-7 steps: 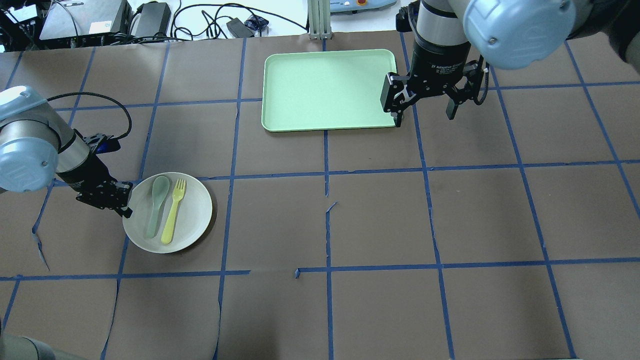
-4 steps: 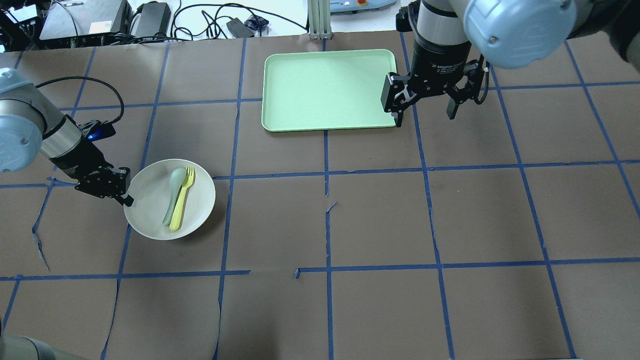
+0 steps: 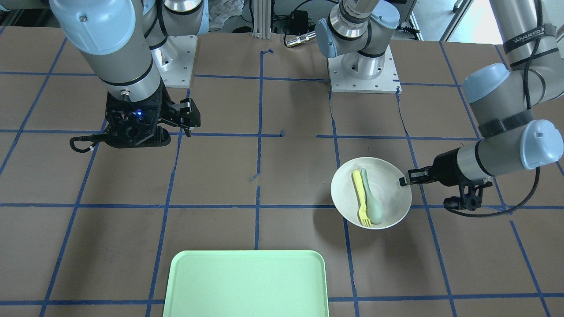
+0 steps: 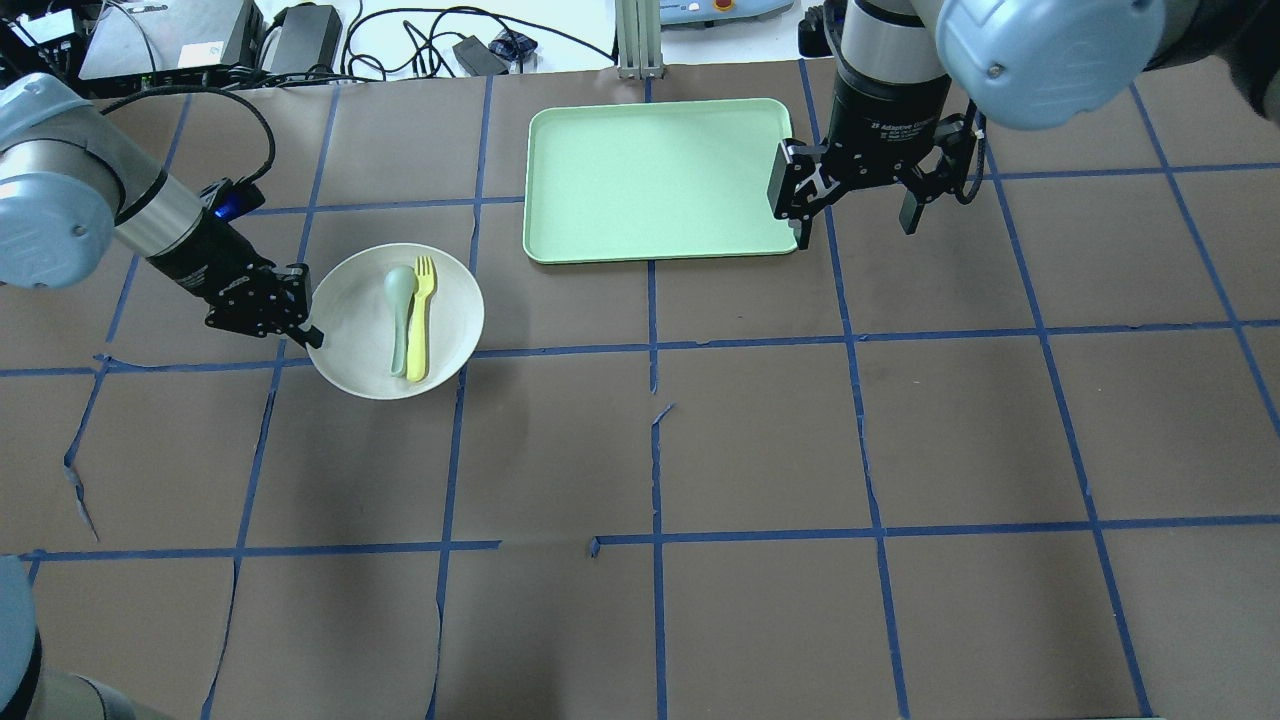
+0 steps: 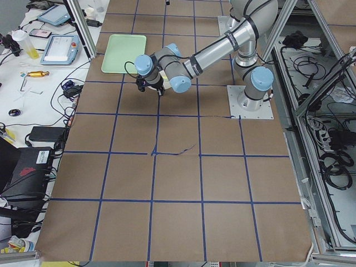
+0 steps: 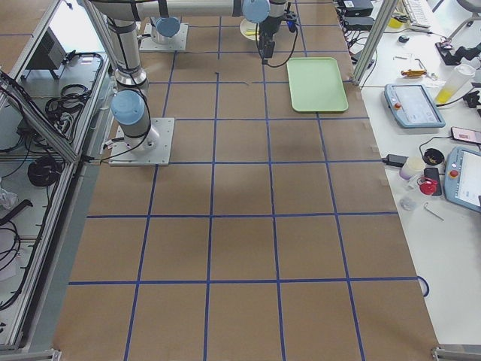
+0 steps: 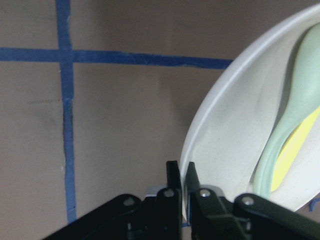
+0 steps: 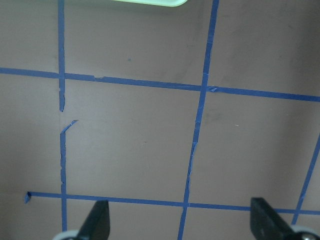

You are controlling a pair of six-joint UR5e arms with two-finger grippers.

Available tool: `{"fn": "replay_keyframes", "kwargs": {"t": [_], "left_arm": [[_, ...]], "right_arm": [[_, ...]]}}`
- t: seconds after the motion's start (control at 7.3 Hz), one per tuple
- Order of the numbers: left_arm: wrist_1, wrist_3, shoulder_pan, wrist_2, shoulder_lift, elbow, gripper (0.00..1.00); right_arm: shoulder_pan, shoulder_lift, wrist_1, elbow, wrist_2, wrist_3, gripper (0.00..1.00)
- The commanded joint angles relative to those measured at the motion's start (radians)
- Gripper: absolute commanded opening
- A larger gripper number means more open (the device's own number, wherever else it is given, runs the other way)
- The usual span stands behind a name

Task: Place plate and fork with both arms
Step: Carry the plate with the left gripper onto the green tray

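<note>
The off-white plate is held above the table, tilted, with the pale-yellow fork and a grey-green spoon lying in it. My left gripper is shut on the plate's left rim; the left wrist view shows the rim pinched between the fingers. In the front view the plate hangs over its shadow, with the fork inside and the left gripper at its rim. My right gripper is open and empty beside the tray's right edge; it also shows in the front view.
The mint-green tray lies at the table's far middle, seen also in the front view. Blue tape lines grid the brown table cover. Cables and boxes lie beyond the far edge.
My left gripper has carried the plate up off the table, away from me and to the right, toward the tray. The fork and spoon slid together in the plate. The right gripper barely moved.
</note>
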Motion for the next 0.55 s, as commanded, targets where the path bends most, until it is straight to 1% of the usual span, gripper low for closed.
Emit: {"fn": "replay_keyframes", "kwargs": {"t": [0.0,0.14,0.41], "left_arm": [[0.023,-0.212,-0.1,-0.168,-0.034,0.051,0.0],[0.061,-0.255,-0.137,-0.197,-0.066,0.089,0.0],[0.177,-0.294,-0.192,-0.211,-0.19,0.196,0.0]], "right_arm": [[-0.003,-0.007,0.005,0.002,-0.002,-0.021,1.0],[-0.005,-0.009,0.01,0.002,-0.002,-0.022,1.0],[-0.005,-0.009,0.024,-0.001,-0.002,-0.022,1.0]]}}
